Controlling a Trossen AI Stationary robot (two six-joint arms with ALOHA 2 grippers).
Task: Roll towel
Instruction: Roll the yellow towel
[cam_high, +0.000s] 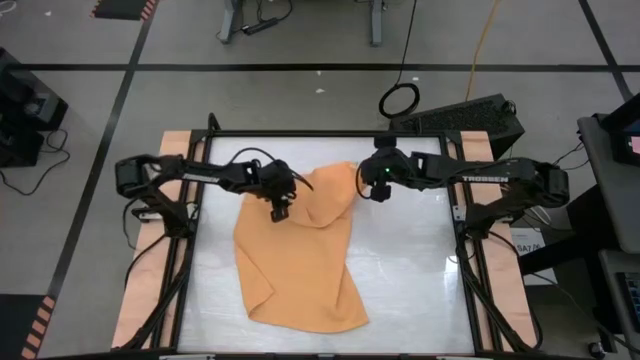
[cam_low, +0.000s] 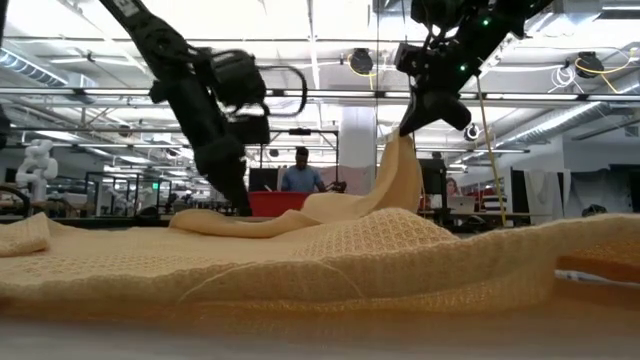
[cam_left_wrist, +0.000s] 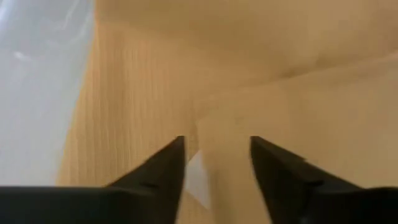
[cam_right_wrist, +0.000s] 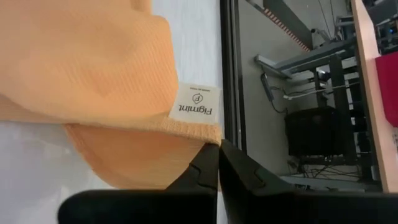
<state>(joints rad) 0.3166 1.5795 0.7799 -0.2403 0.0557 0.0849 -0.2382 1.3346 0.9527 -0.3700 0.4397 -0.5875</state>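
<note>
**Orange towel, one corner lifted, other end loose on the table**

Seen from table height: nearest, a wide rumpled spread of towel, waffle-textured, lying flat on the white table. Beyond that, a raised fold climbing to a peak.

At the peak, right gripper, fingers pressed together on the towel's hemmed corner, holding it up off the surface. Just beside the pinch, a small white tag sewn into the hem. Cloth hanging below this gripper in a soft drape.

Across the fold from it, left gripper lowered to the towel's far edge, fingers spread apart with a ridge of fabric between them. Not clear whether the tips are touching the cloth; nothing clamped.

Towel trailing away from both grippers toward the near side of the table, skewed and creased, not yet rolled.

Handling, as a judgement: thin, light, limp fabric, no stiffness, likely to sag and bunch wherever unsupported. Textured weave, so unlikely to slip from a pinch. Best hold: the hemmed corners of one short edge, one per gripper.

Farther off, beyond the table, a person in a workshop.
</note>
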